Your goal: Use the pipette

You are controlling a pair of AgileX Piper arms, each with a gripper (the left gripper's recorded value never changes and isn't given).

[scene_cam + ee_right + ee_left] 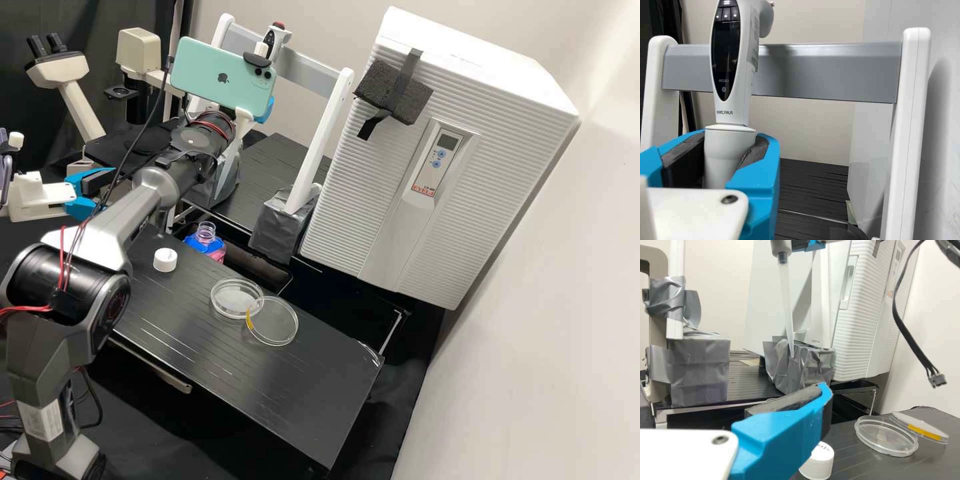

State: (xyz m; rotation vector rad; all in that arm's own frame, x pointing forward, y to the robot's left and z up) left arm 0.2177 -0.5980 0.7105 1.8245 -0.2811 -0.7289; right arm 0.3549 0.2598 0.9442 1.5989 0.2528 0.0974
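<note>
Right gripper (724,161) is clamped on the pipette (732,75): both blue fingers squeeze its white lower body and it stands upright, display facing my wrist camera. Behind it runs the grey crossbar of the white frame (912,130). From the left wrist camera I see the long clear tip (786,305) hanging in the air, pointing straight down, with a grey-taped block (800,365) behind it.

Left gripper (103,192) sits at the left side of the table (267,387), fingers spread apart with nothing between them.

On the table the open bottle (208,241) of pink liquid stands at the rear edge, and its white cap (165,259) lies just beside it. Nearer the middle is the petri dish (236,297), with its lid (273,321) resting against the dish's rim; the lid carries a yellow strip.

A mint-green phone (223,77) is mounted up by the right gripper, and the big white ribbed machine (433,153) stands behind the table.
</note>
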